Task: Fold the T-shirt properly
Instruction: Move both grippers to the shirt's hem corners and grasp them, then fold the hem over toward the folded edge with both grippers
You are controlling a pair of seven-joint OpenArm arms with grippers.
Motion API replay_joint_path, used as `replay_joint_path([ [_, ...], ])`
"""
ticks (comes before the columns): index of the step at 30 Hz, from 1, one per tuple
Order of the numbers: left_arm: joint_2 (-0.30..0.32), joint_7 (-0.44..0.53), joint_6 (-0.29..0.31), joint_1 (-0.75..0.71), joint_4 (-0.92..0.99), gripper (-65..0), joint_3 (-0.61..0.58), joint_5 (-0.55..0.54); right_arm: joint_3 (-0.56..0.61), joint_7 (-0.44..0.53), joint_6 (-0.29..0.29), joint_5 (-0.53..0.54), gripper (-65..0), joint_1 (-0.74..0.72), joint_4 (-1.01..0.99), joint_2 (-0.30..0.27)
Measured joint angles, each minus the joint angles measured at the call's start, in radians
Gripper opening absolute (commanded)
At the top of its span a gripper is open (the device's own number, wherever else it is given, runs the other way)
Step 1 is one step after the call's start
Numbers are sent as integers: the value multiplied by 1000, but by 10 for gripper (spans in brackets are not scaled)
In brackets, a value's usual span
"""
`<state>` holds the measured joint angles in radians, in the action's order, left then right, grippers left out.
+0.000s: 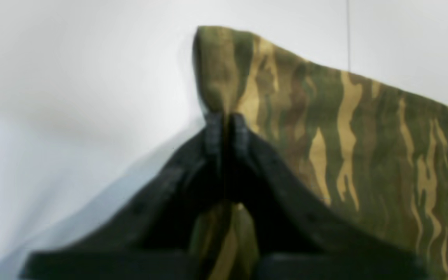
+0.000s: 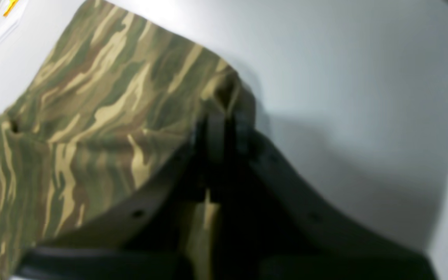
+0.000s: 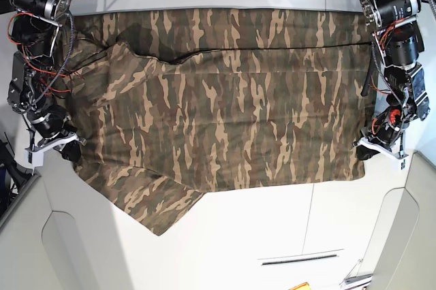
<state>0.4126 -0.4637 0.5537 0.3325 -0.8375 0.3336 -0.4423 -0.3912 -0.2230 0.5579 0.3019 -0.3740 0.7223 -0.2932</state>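
Both corners of the T-shirt (image 3: 225, 106), spread on the table (image 3: 272, 235), are pinched: left pincer (image 1: 227, 116) and right pincer (image 2: 224, 116) each clamped on cloth. Next, probably lift evenly and fold across.

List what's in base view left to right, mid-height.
Right hand, shut on the T-shirt's edge → T-shirt spread over the table → left hand, shut on the opposite edge.
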Motion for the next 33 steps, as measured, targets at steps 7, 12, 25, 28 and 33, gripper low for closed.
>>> replay_joint_path([
  [7, 8, -42, 60, -1, -1, -650, 0, -34, 0, -68, 21, 4, -650, 0, 26, 0],
  [12, 31, -149, 76, -11, -64, -650, -2, -101, 1, -251, 19, 88, -650, 10, 108, -1],
  [25, 84, -348, 110, -55, -331, -650, -5, -235, 4, -614, 19, 336, -650, 45, 372, -56],
  [28, 105, -353, 113, -118, -401, -650, -3, -240, 3, -652, 20, 383, -650, 90, 431, -82],
  [33, 114, -360, 106, -202, -520, -650, -5, -241, 2, -669, 19, 420, -650, 155, 513, -113],
])
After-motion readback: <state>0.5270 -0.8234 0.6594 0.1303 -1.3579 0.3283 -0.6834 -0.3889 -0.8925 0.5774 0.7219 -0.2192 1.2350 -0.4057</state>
